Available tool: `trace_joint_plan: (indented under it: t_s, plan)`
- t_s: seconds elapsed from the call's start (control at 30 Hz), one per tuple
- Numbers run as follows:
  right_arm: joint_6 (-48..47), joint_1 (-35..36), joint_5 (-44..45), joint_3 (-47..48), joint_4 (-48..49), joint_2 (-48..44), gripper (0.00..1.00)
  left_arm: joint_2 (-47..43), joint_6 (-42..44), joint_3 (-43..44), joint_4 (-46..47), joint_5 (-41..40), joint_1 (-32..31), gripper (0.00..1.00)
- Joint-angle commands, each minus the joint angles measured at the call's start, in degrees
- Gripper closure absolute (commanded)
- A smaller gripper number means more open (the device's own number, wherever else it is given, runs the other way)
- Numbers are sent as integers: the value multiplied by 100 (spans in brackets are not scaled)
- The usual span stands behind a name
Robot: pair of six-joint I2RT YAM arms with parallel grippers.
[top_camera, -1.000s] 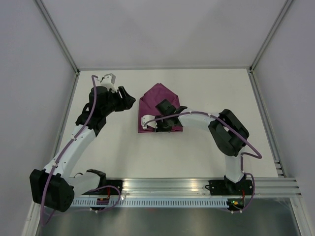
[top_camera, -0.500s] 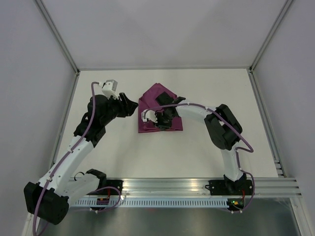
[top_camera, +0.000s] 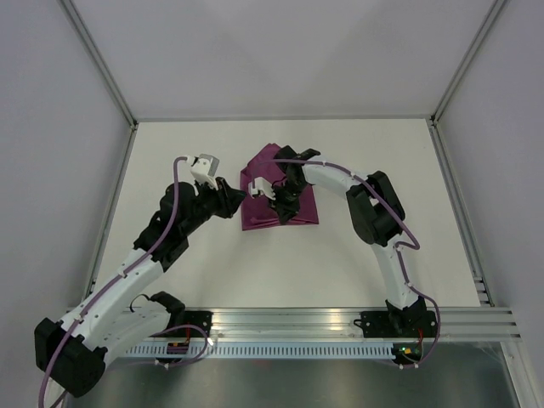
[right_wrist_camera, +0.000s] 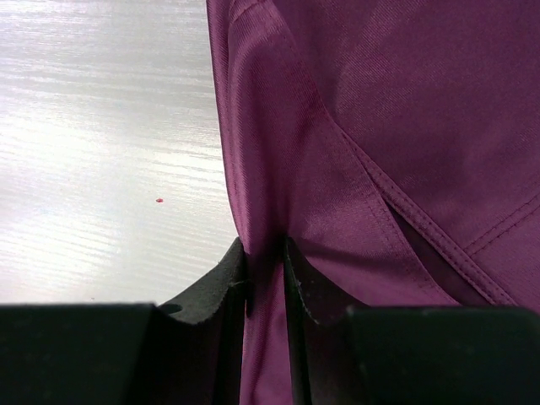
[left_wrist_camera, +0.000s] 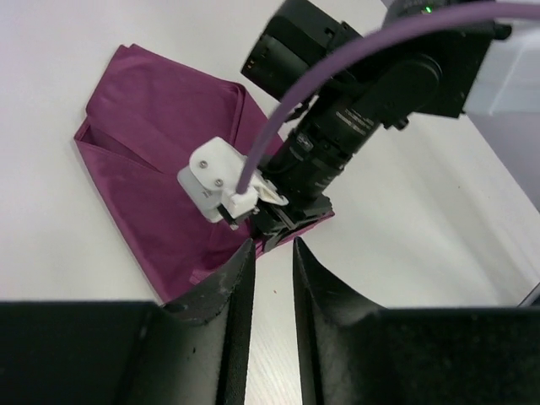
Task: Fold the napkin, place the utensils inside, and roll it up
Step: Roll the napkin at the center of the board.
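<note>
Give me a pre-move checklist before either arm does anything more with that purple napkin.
1. Right grip secure: ok. The right gripper is shut on a raised fold of the napkin.
2. Left gripper empty: ok. The left gripper shows a narrow gap with nothing in it.
3. Left gripper touching cloth: no. It hovers high near the napkin's left edge.
4. Arm spacing: not ok. The left gripper points straight at the right gripper, close by.
5. Napkin folded: ok. Its flaps lie turned in over each other.
6. Utensils located: not ok. None shows in any view.
</note>
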Motion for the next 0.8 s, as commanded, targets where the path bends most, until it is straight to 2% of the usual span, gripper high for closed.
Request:
trace_joint_plan:
  t_s: [0.0, 0.13, 0.23, 0.53, 0.77]
  plan:
    - [-229, -88, 362, -16, -921, 647, 83, -121, 522, -163, 483, -162, -266, 71]
    - [-230, -88, 371, 160, -1045, 788, 83, -121, 969, -339, 606, -188, -757, 73]
    - [-247, -105, 371, 257, -1106, 867, 83, 54, 1294, -357, 597, -407, -1152, 66]
    - [-300, -158, 344, 652, -1475, 1183, 83, 1511, 1858, -59, 571, -1225, -1997, 50]
    - [-370, -220, 318, 889, -1739, 1403, 83, 2637, 2288, 293, 589, -1455, -2139, 38]
